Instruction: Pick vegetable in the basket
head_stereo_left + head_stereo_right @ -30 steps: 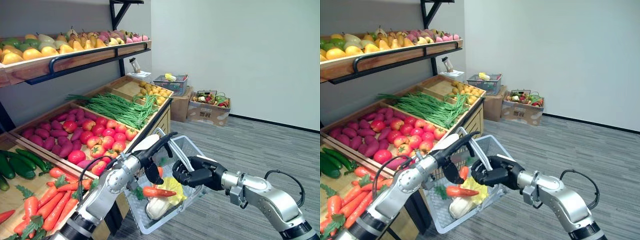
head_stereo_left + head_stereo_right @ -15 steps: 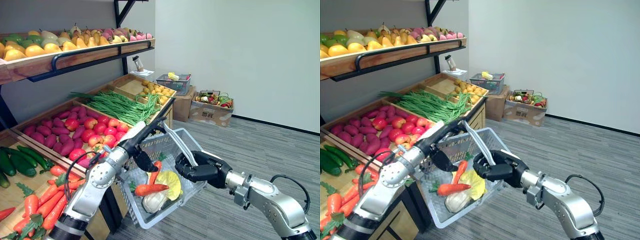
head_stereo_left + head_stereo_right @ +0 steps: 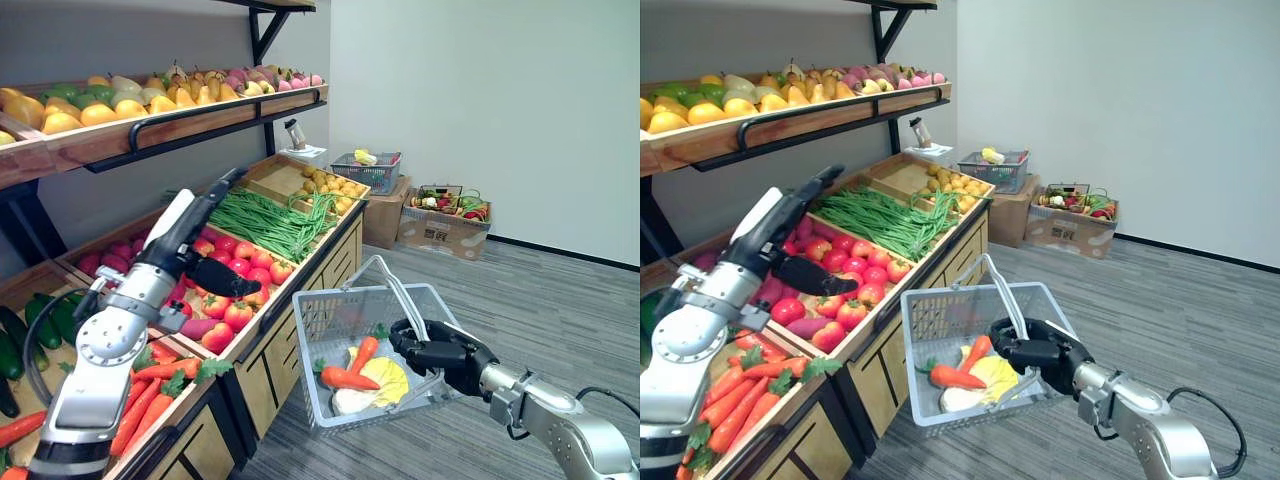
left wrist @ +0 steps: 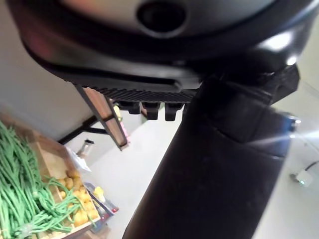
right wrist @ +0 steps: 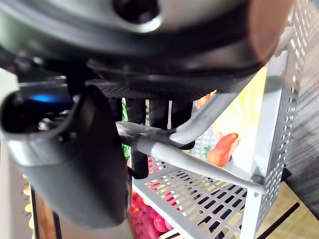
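Left hand (image 3: pixel 188 240), fingers straight, hovers over tomatoes (image 3: pixel 240 265); right hand (image 3: pixel 445 352) clenches the handle (image 3: pixel 392 288) of the basket (image 3: pixel 335 318). Tomatoes likely smooth, bruisable (cup the sides gently).

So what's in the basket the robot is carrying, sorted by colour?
Orange carrots: 2
Yellow vegetable: 1
Total in the basket: 3

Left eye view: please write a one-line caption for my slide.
Right hand holds a grey basket of carrots by its handle; open left hand hovers above the red vegetables on the stand.
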### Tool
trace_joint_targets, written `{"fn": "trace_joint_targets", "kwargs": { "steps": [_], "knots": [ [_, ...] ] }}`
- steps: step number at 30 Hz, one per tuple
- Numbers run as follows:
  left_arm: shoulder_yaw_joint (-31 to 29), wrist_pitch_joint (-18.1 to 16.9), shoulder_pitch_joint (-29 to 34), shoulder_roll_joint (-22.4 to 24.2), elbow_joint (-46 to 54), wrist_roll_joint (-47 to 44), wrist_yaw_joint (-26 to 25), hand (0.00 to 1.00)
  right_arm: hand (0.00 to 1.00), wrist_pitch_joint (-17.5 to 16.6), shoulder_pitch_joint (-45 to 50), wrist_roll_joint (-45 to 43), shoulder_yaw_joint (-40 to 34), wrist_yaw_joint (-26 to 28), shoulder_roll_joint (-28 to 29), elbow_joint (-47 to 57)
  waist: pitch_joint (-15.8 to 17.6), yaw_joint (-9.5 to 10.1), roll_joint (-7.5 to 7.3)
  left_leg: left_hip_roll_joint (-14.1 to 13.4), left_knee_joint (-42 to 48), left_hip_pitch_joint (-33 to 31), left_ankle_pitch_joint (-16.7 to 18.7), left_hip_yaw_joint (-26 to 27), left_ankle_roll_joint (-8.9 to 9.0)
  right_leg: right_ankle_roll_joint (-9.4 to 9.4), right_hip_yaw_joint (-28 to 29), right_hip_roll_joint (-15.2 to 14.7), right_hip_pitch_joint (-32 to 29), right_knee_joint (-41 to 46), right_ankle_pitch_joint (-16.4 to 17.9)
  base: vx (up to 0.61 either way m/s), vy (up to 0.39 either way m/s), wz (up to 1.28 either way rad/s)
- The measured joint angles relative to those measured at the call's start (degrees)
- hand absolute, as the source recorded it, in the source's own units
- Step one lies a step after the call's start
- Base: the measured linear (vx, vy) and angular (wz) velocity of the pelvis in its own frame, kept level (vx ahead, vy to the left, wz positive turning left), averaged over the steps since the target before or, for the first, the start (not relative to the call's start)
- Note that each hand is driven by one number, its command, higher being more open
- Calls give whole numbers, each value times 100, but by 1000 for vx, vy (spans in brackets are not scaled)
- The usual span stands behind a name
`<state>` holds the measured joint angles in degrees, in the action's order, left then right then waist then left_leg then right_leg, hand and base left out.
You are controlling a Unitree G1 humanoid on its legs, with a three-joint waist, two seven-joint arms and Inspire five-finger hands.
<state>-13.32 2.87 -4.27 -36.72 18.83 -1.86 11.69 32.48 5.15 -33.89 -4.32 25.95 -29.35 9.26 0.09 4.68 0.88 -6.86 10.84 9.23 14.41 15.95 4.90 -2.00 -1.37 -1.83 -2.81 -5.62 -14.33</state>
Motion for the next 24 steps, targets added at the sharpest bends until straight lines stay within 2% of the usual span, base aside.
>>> {"fn": "trace_joint_targets", "kwargs": {
  "steps": [3,6,9,11,12,15,17,21,22,24],
  "knots": [
    [-184,97,409,12,-6,-153,-9,100,0,-16,86,-2,-133,-51,93,-14,0,2,0,17,-51,3,-40,-50,-14,7,-20,-7,0,-7,6,-41,-17,5],
    [-387,206,853,344,-45,-285,-126,100,0,-108,104,-14,-188,-130,270,-83,2,-12,-3,44,-74,-6,-64,-72,-29,5,-28,-7,-7,-27,11,-50,-10,4],
    [-634,297,1271,1141,-280,-665,-712,100,0,-265,127,-17,-320,-130,575,-333,12,-2,-10,64,-82,-52,-72,-124,-42,-16,-48,-28,-36,-29,39,-40,3,6],
    [-750,354,1414,1384,-355,-818,-1021,100,0,-335,129,-18,-364,-141,673,-454,17,0,-14,66,-82,-88,-74,-152,-44,-15,-62,-35,-56,-28,46,-16,2,8],
    [-1001,362,1561,1706,-493,-978,-1361,100,0,-416,148,-22,-398,-167,761,-578,25,0,-16,73,-80,-158,-79,-193,-45,-18,-89,-47,-106,-26,42,-7,0,12],
    [-1553,359,1733,2275,-791,-1208,-2004,100,0,-443,220,-31,-537,-339,927,-762,100,43,-1,73,-81,-221,-85,-320,-48,-9,-205,-65,-104,-6,44,18,2,21],
    [-1826,340,1829,2475,-977,-1370,-2345,100,0,-449,242,-94,-588,-528,965,-886,147,104,5,78,-82,-262,-90,-413,-56,-9,-287,-85,-101,-4,44,16,18,20],
    [-2282,7,2067,2724,-1540,-1670,-2969,100,0,-544,271,-243,-587,-837,1170,-1152,204,143,-5,107,-80,-351,-105,-572,-83,-21,-421,-139,-98,-3,55,-5,30,22],
    [-2533,-221,2120,2829,-1886,-1837,-3228,100,0,-642,297,-324,-587,-924,1292,-1235,255,151,-2,125,-80,-354,-109,-598,-99,-35,-443,-164,-84,-3,66,-24,34,12],
    [-2798,-516,2173,2914,-2339,-2136,-3381,100,0,-707,347,-538,-584,-1065,1417,-1304,313,161,-8,146,-80,-355,-115,-657,-117,-59,-483,-197,-55,-4,95,-31,35,16]
  ]
}}
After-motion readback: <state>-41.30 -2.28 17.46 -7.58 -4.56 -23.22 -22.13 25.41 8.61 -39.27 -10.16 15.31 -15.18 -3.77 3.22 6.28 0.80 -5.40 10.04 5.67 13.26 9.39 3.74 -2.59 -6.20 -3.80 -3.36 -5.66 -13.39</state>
